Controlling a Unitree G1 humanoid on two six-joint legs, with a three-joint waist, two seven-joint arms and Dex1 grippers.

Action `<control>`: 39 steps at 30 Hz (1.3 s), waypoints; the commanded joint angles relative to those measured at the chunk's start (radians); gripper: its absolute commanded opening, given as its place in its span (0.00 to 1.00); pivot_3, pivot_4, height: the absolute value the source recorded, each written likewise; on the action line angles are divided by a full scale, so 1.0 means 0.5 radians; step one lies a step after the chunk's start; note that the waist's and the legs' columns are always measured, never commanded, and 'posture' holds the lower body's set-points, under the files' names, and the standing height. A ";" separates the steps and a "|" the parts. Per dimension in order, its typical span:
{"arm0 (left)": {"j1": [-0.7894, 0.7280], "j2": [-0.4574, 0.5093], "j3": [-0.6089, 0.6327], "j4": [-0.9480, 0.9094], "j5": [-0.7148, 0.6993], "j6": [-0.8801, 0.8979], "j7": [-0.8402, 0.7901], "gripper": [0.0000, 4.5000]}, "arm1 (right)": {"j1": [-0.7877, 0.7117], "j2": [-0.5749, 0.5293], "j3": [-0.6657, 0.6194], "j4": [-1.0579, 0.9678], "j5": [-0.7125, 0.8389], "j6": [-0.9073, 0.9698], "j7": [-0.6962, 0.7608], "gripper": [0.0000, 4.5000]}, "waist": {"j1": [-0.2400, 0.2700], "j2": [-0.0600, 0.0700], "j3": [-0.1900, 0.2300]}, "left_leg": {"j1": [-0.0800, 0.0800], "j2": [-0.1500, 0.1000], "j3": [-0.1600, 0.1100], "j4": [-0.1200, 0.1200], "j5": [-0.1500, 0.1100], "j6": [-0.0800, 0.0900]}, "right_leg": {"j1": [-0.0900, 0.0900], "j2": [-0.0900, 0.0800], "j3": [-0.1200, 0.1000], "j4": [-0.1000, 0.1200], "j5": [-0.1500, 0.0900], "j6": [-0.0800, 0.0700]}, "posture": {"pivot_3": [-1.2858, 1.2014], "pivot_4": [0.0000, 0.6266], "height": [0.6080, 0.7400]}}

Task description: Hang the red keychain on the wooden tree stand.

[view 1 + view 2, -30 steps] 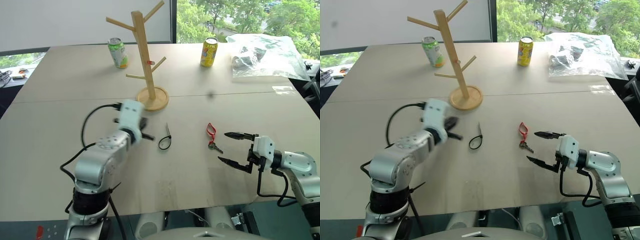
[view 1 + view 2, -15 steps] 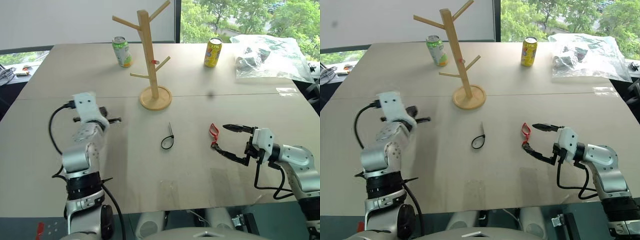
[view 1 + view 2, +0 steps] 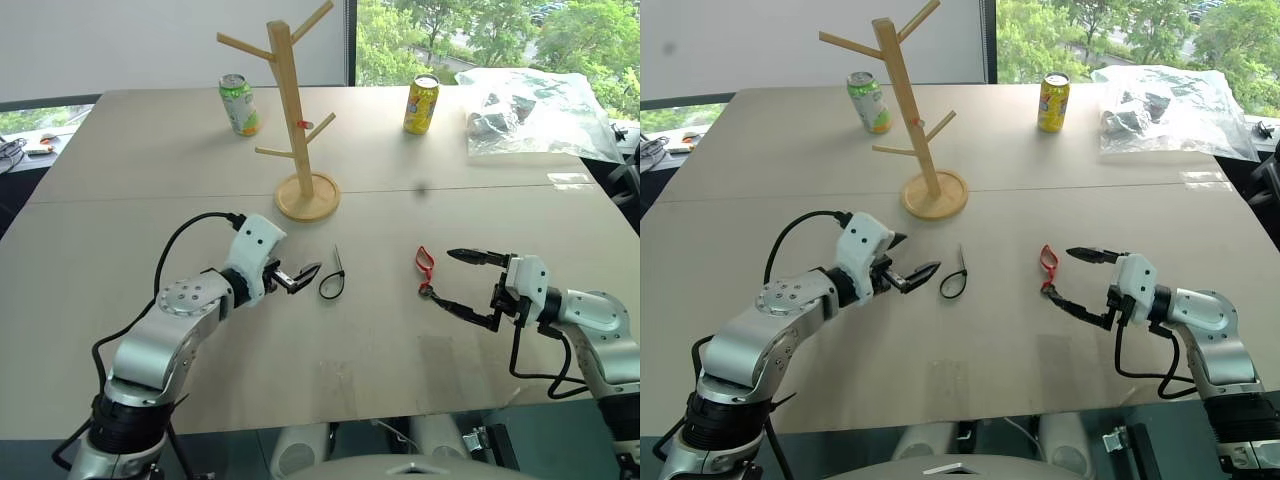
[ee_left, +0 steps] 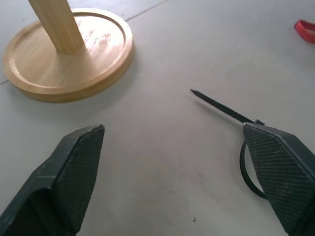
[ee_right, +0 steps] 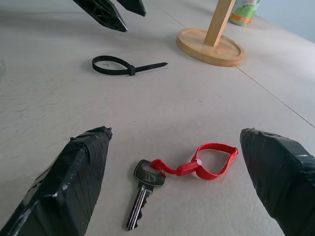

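A clear plastic bag [image 3: 535, 108] with dark items inside is seen at the far right of the desk [image 3: 120, 200], beyond a yellow can [image 3: 419, 104] and a green can [image 3: 239, 104]. The red keychain [image 5: 189, 168] is laid flat on the desk, just before the right hand [image 3: 459, 282], whose fingers are spread apart and empty. The left hand [image 3: 908, 273] is likewise held apart, beside a black zip-tie loop [image 3: 332, 281]. The wooden tree stand [image 3: 297, 120] is stood well beyond the keychain.
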 commanded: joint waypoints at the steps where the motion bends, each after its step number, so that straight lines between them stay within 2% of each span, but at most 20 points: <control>1: -0.049 0.053 -0.038 -0.100 -0.019 0.034 -0.063 0.98 | 0.021 -0.005 -0.048 -0.084 0.018 -0.013 -0.030 1.00 | -0.001 0.000 0.000 | 0.000 0.000 0.000 0.000 0.000 0.000 | 0.000 0.000 0.000 0.000 0.000 0.000 | 0.52 0.24 1.00; 8: -0.061 0.142 -0.206 -0.096 0.017 0.086 -0.155 0.98 | 0.063 0.000 -0.049 -0.128 0.013 -0.010 -0.085 1.00 | -0.002 0.000 0.000 | 0.000 0.000 0.000 0.000 0.000 0.000 | 0.000 0.002 -0.001 0.000 -0.001 0.001 | 0.52 0.24 1.00; 13: -0.126 0.174 -0.344 -0.020 0.140 0.090 -0.128 0.98 | 0.099 -0.002 -0.056 -0.165 0.011 -0.004 -0.126 1.00 | 0.000 0.000 0.000 | 0.000 0.000 0.000 0.000 0.000 0.000 | 0.000 0.001 -0.001 0.000 -0.001 0.002 | 0.52 0.24 1.00; 39: -0.280 0.115 -0.442 0.088 0.235 0.315 -0.086 0.98 | 0.131 -0.008 -0.052 -0.222 0.004 0.014 -0.219 1.00 | 0.000 0.000 0.000 | 0.000 0.000 0.000 0.000 0.000 0.000 | 0.000 0.002 -0.001 0.000 -0.002 0.003 | 0.52 0.24 1.00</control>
